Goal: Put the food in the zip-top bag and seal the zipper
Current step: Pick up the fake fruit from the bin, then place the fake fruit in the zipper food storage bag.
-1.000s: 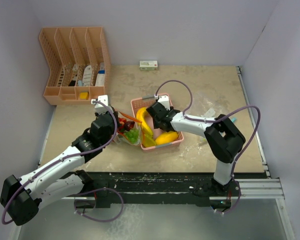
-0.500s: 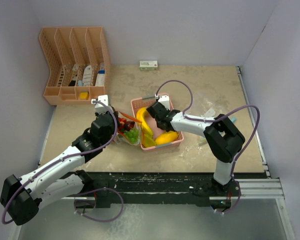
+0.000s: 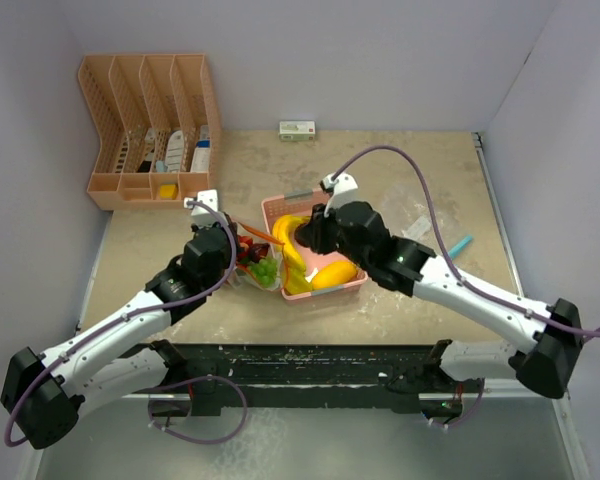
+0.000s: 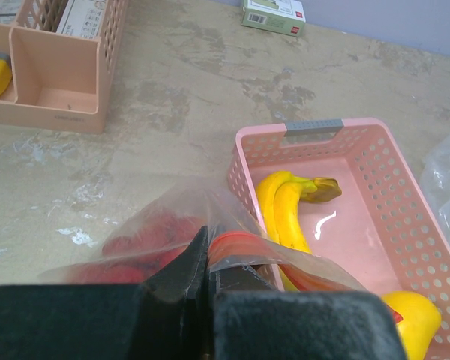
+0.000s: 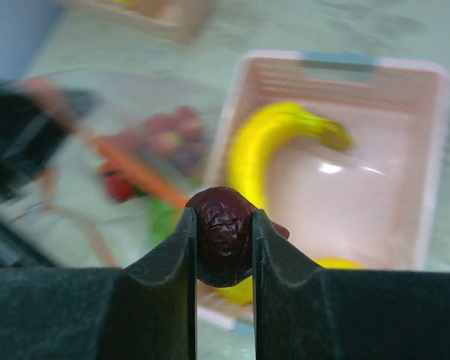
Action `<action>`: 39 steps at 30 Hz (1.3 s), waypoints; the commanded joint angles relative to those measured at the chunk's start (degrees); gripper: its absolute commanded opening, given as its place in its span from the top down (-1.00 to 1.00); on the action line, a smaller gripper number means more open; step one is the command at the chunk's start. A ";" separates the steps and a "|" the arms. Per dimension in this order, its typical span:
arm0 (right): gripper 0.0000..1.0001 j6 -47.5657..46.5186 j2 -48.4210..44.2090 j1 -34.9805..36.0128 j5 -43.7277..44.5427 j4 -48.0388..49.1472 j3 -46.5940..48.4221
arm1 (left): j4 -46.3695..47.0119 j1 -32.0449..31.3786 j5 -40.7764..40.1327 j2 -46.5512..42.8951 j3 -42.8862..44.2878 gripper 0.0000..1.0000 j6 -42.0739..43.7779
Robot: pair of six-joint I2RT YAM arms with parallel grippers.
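Your right gripper [image 3: 310, 233] lifted out of the pink basket [image 4: 315, 127], clamped narrow on a dark red wrinkled piece [image 5: 223, 251] above it. Your left gripper [image 4: 208, 247] stayed pinched tight on the zip-top bag [image 4: 165, 225] edge. The bananas [image 4: 285, 210] and mango [image 4: 414, 319] lay in the basket.

Nothing here that you can actually read, in any view.

Small green-and-white box [image 4: 274, 13] at the back of the table: you get a red patch on its right end with pale marks on it, too small to make out. From the top view it is only a smear of green and red.

Packets [image 3: 185, 152] standing in the peach desk organizer [image 3: 100, 100]: dark print and blue bands on white, illegible from above. Your left wrist view catches one packet's corner at top left through the lattice, grey print, not readable either
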 commanded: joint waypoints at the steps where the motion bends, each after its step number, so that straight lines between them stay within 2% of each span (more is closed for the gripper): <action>1: 1.00 -3.99 -3.87 7.22 -14.76 9.03 -3.05 | 3.50 0.11 -0.36 0.07 0.25 1.00 -0.28; 3: 1.00 -3.74 -3.81 8.87 -18.98 12.46 -3.20 | 3.45 0.18 -0.25 0.13 0.35 1.00 -0.34; 8: 1.00 -4.06 0.70 9.60 -22.18 15.22 -2.17 | 3.05 0.18 0.63 -0.07 0.62 1.00 -0.71; 11: 1.00 -4.58 4.50 9.59 -17.78 16.46 -0.75 | 2.67 0.14 1.51 -0.07 0.77 1.00 -1.09; 13: 0.89 -4.85 7.82 9.61 -13.88 16.37 1.22 | 2.28 0.11 2.09 -0.15 0.98 1.00 -1.50; 14: 0.79 -4.95 9.28 9.61 -12.73 16.50 2.28 | 2.13 0.11 2.31 -0.35 0.98 1.00 -1.71; 15: 0.55 -4.93 10.63 9.61 -12.00 16.79 3.31 | 1.85 0.16 2.51 -0.51 0.97 1.00 -1.86; 19: -0.04 -5.51 14.54 9.61 -8.97 17.52 6.85 | 1.03 0.10 3.09 -1.02 0.89 1.00 -2.23; 23: -0.71 -6.83 13.39 9.60 -6.41 18.22 7.18 | 0.12 0.17 3.42 -1.61 0.51 1.00 -2.72; 24: -0.82 -6.93 12.65 9.61 -6.41 18.05 6.80 | 0.04 0.14 3.36 -1.77 0.35 1.00 -2.87; 27: -0.90 -6.31 9.84 9.55 -6.45 15.28 5.29 | -0.05 0.16 3.67 -1.86 0.14 0.99 -3.38; 32: -0.93 -0.70 2.16 9.61 -2.69 12.10 -1.91 | -0.73 0.20 5.02 -1.62 0.49 0.99 -4.56; 35: -0.91 0.88 2.91 9.48 0.31 7.33 -1.99 | -1.04 0.20 5.27 -1.79 0.70 0.98 -5.03; 39: -0.80 -1.40 7.17 8.77 -1.79 7.92 -0.51 | -1.26 0.19 6.00 -1.68 1.56 0.98 -4.95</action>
